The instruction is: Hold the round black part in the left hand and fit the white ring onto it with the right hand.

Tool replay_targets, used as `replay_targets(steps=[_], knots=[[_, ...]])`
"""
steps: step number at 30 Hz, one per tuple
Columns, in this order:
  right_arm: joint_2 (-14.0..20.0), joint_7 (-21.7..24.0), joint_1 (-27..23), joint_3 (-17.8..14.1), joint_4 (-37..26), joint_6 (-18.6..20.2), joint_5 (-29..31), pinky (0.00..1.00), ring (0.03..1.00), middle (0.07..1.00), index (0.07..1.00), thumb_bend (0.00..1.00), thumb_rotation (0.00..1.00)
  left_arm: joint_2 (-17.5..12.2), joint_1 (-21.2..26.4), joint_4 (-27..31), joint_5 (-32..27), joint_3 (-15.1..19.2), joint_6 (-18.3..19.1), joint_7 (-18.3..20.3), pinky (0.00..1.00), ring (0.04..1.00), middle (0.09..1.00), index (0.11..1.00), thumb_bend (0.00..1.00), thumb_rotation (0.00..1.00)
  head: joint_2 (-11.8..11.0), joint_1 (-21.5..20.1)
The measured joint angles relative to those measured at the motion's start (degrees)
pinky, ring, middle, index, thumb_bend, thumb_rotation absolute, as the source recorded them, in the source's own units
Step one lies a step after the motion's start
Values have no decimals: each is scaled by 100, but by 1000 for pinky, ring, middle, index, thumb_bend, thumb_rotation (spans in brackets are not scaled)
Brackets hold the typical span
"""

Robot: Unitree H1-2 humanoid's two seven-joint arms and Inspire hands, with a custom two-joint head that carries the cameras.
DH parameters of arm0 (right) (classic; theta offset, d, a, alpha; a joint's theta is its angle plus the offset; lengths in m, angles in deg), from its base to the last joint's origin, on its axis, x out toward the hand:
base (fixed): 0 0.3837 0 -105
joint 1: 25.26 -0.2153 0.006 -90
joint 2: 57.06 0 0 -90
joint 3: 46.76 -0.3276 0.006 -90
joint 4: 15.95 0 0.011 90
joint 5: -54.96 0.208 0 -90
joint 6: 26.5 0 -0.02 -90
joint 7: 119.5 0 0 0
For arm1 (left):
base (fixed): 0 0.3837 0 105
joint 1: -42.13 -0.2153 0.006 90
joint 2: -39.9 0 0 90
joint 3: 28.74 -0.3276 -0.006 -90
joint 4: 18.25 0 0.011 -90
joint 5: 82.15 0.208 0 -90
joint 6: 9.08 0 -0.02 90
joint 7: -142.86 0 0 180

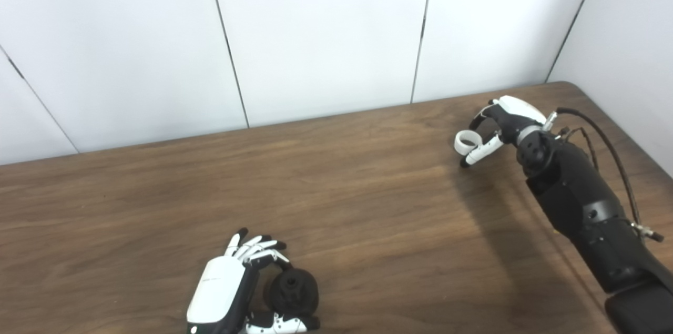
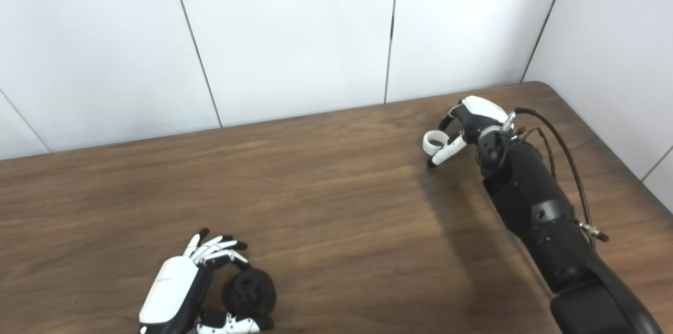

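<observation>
Left eye view: left robot hand (image 1: 231, 292) cups round black part (image 1: 294, 292) at table's (image 1: 368, 208) near edge | right eye view: right robot hand (image 2: 468, 123) open around white ring (image 2: 435, 141), well apart from part | part grasped, grasping ring and fitting remain

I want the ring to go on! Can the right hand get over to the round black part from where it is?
Probably yes. The right hand, open around the white ring, is far from the round black part in the left hand, with only bare table between them.

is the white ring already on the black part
No, the white ring sits between the right robot hand's open fingers, far across the table from the round black part.
</observation>
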Motion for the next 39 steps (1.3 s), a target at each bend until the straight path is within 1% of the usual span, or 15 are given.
replay_targets(steps=[10,12,15,16,17,18,20,24,33,39], knots=[[-13,-40,11,-7,-4,1,13,1000,1000,993,673,871,213,-1,-1,-1,-7,23,-11,9,1000,868,777,483,525,55,0,0],[-12,-49,13,-3,-4,1,27,1000,1000,983,664,870,211,-1,-4,0,-7,27,-14,9,1000,868,777,483,525,55,18,26],[-11,-87,16,13,-4,0,67,1000,1000,960,625,852,193,-2,-5,0,-7,29,-14,11,1000,869,777,483,525,55,18,26],[-11,-109,17,22,-4,0,92,1000,1000,950,559,692,169,-2,-6,0,-6,31,-15,11,1000,869,777,483,525,55,18,26],[-11,-128,17,28,-3,-3,122,1000,1000,935,518,593,151,-2,-6,0,-5,32,-15,11,1000,869,776,483,525,55,18,26],[-11,-162,18,34,-3,-19,153,1000,1000,929,503,560,145,-3,-6,0,-2,31,-16,11,1000,869,776,483,525,55,18,26],[-11,-246,18,56,2,-70,229,1000,1000,904,490,531,136,-4,-6,0,4,31,-17,11,1000,869,776,483,525,55,18,26],[-7,-372,38,105,4,-99,286,1000,1000,872,486,523,131,-4,-6,0,14,31,-16,11,1000,867,775,483,525,54,35,44],[115,-502,119,227,-52,-186,354,1000,1000,853,486,523,131,-2,-6,0,11,32,-16,13,1000,863,773,482,524,54,62,61],[200,-547,170,306,-137,-295,368,1000,1000,857,486,524,133,1,-5,1,15,32,-10,26,1000,865,774,483,525,55,88,175]])
